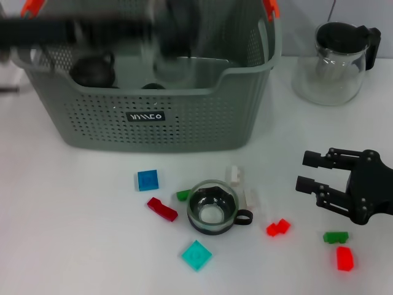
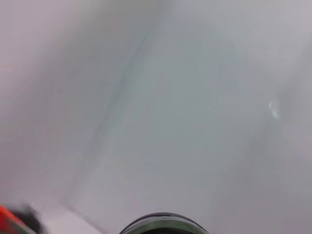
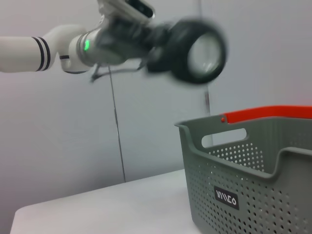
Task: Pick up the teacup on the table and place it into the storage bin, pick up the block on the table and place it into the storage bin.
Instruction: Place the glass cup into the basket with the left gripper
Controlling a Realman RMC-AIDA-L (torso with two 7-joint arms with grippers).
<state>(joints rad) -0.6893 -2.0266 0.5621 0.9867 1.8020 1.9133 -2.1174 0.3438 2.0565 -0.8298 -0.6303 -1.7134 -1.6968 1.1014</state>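
A glass teacup (image 1: 212, 208) with a dark rim and handle stands on the white table in front of the storage bin (image 1: 184, 123). Several small blocks lie around it: a blue block (image 1: 147, 180), a dark red one (image 1: 162, 209), a teal one (image 1: 196, 255) and a red one (image 1: 278, 228). My left arm reaches, blurred, over the bin's top. In the right wrist view the left gripper (image 3: 161, 46) holds a second teacup (image 3: 200, 51) in the air above the bin (image 3: 253, 190). A dark cup (image 1: 92, 70) lies inside the bin. My right gripper (image 1: 310, 172) hovers open to the right of the table's teacup.
A glass jug (image 1: 334, 61) with a black lid stands at the back right. A green block (image 1: 335, 236) and a red block (image 1: 344, 259) lie under the right gripper. A white block (image 1: 233, 175) and a small green one (image 1: 182, 195) touch the teacup's surroundings.
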